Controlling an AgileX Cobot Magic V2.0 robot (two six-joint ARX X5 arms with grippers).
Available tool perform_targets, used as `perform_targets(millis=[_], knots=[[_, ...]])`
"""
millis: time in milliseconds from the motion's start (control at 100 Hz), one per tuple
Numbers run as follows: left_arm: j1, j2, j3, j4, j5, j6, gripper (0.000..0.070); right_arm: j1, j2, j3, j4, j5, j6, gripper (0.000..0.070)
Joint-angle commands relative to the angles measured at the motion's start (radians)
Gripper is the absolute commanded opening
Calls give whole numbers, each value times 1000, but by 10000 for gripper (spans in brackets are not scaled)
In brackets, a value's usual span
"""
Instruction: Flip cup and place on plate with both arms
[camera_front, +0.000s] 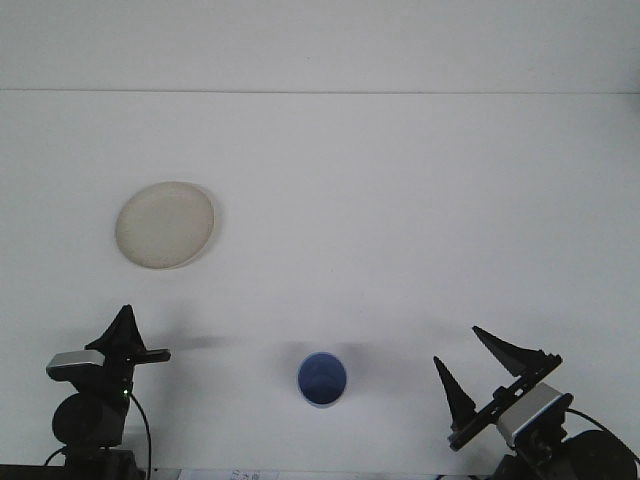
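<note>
A blue cup (322, 380) stands upright on the white table near the front edge, its mouth facing up, and nothing touches it. The cream plate (165, 224) lies flat at the left, well behind the cup, with nothing on it. My right gripper (480, 372) is at the bottom right, open, its two dark pointed fingers spread wide and holding nothing, nearly two cup widths to the right of the cup. My left gripper (125, 338) sits low at the bottom left, seen side-on, well left of the cup and in front of the plate.
The white table (400, 200) runs back to a pale wall. Cables hang beside both arm bases at the bottom edge of the view.
</note>
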Motion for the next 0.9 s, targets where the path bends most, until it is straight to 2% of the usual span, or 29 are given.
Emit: perform_targets(millis=[0, 190, 310, 330, 360, 440, 480, 580, 690, 890], knots=[[1, 0, 8, 10, 9, -91, 12, 12, 1, 4, 2, 0, -2, 489], [1, 80, 240, -117, 75, -97, 12, 12, 1, 4, 2, 0, -2, 489], [0, 222, 465, -288, 134, -37, 40, 12, 1, 4, 2, 0, -2, 489], [0, 249, 505, -320, 155, -20, 78, 12, 1, 4, 2, 0, -2, 489], [0, 293, 565, -369, 192, 5, 172, 12, 1, 4, 2, 0, -2, 489], [-2, 405, 709, -485, 295, 48, 495, 12, 1, 4, 3, 0, -2, 489], [-6, 457, 772, -538, 346, 56, 572, 12, 1, 4, 2, 0, -2, 489], [-39, 577, 906, -642, 486, 71, 573, 12, 1, 4, 3, 0, -2, 489], [-118, 695, 1022, -726, 579, 71, 573, 12, 1, 4, 3, 0, -2, 489], [-375, 919, 1161, -903, 576, 78, 572, 12, 1, 4, 3, 0, -2, 489]])
